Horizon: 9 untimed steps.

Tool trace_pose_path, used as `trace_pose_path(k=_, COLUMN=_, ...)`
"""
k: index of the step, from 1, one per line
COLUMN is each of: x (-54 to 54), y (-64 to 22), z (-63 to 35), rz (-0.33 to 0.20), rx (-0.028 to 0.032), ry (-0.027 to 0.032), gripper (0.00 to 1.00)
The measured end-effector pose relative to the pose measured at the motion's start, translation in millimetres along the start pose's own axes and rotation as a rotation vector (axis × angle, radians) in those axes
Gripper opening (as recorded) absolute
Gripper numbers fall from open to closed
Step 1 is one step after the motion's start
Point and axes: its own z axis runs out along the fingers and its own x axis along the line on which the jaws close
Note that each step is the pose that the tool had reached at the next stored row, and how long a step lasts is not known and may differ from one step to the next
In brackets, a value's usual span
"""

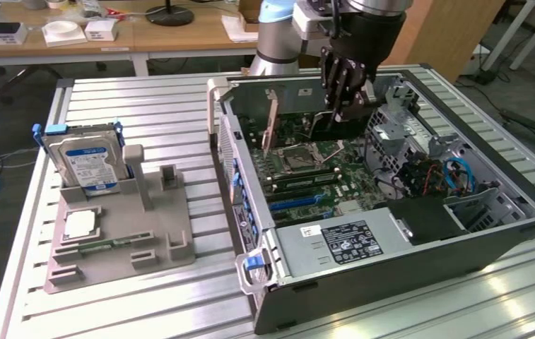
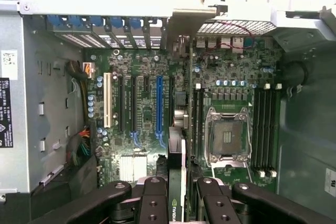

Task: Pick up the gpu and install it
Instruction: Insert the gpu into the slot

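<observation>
The gripper point(image 2: 176, 195) is hanging inside the open computer case point(image 1: 493, 233), its fingers clamped on the gpu point(image 2: 177, 156), which is standing on edge between them, directly below the wrist. In the wrist view the card's long axis is running from 6 o'clock toward 12 o'clock, its silver bracket point(image 2: 185, 24) leading toward the rear slot openings point(image 2: 105, 30) and parallel to the blue expansion slot point(image 2: 159, 103), which is lying just beside it at 9 o'clock. The card is still held high over the motherboard point(image 2: 136, 77); its edge is not yet touching a slot. The CPU socket point(image 2: 227, 135) is crowding the 3 o'clock side; the drive cage point(image 1: 394, 127) is standing near the arm in the exterior view.
</observation>
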Motion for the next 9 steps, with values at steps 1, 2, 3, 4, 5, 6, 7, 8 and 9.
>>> trace_pose_path(k=1, x=0.0, y=0.0, z=0.6, rz=0.000, rx=0.0001, ry=0.0055, gripper=0.26)
trace_pose_path(k=2, x=0.1, y=0.0, z=1.5, rz=0.000, rx=0.0002, ry=0.0096, gripper=0.26)
trace_pose_path(k=3, x=0.2, y=0.0, z=2.7, rz=0.000, rx=0.0003, ry=0.0123, gripper=0.26)
trace_pose_path(k=4, x=0.3, y=0.0, z=4.0, rz=0.000, rx=0.0001, ry=0.0131, gripper=0.26)
trace_pose_path(k=5, x=0.3, y=0.0, z=5.6, rz=0.000, rx=0.0001, ry=0.0134, gripper=0.26)
trace_pose_path(k=6, x=0.4, y=0.1, z=7.3, rz=0.000, rx=0.0002, ry=0.0135, gripper=0.26)
trace_pose_path(k=7, x=0.5, y=0.1, z=9.1, rz=0.000, rx=0.0001, ry=0.0135, gripper=0.26)
trace_pose_path(k=8, x=0.6, y=0.2, z=10.9, rz=0.000, rx=0.0000, ry=0.0135, gripper=0.26)
trace_pose_path(k=9, x=0.7, y=0.2, z=12.7, rz=0.000, rx=-0.0001, ry=0.0135, gripper=0.26)
